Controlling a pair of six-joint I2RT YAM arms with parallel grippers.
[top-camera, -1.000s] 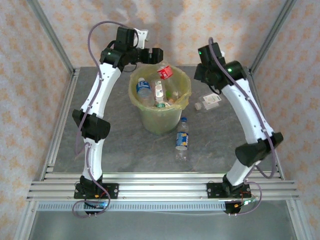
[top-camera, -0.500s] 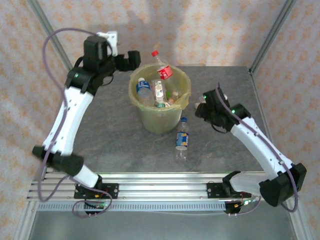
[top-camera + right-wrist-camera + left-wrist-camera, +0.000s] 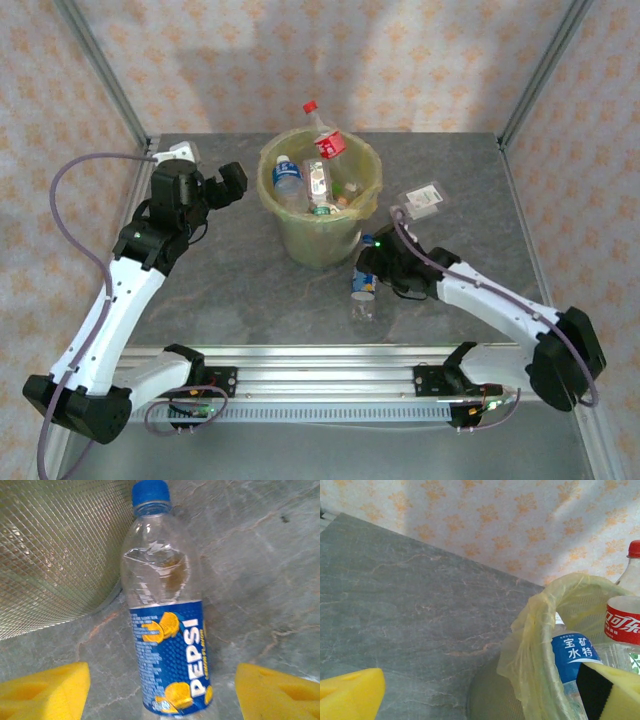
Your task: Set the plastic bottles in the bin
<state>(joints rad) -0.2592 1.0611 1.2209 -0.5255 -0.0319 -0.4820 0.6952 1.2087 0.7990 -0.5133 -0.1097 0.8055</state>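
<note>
The pale-green bin, lined with a yellow bag, stands mid-table and holds several plastic bottles. A red-labelled bottle sticks up out of it. A Pepsi bottle with a blue label and cap lies on the table in front of the bin. My right gripper hovers over it, open. In the right wrist view the yellow pads stand apart on either side of the Pepsi bottle. My left gripper is open and empty, left of the bin. A crushed bottle lies right of the bin.
In the left wrist view the bag-covered bin rim is close on the right, with a blue-labelled bottle and the red-labelled one inside. The bin's mesh wall rises just beyond the Pepsi bottle's cap. Frame posts stand at the table's back corners.
My left arm drew back from over the bin to its left side, leaving the red-labelled bottle inside. My right arm swung from the back right down over the Pepsi bottle, its jaws widening.
</note>
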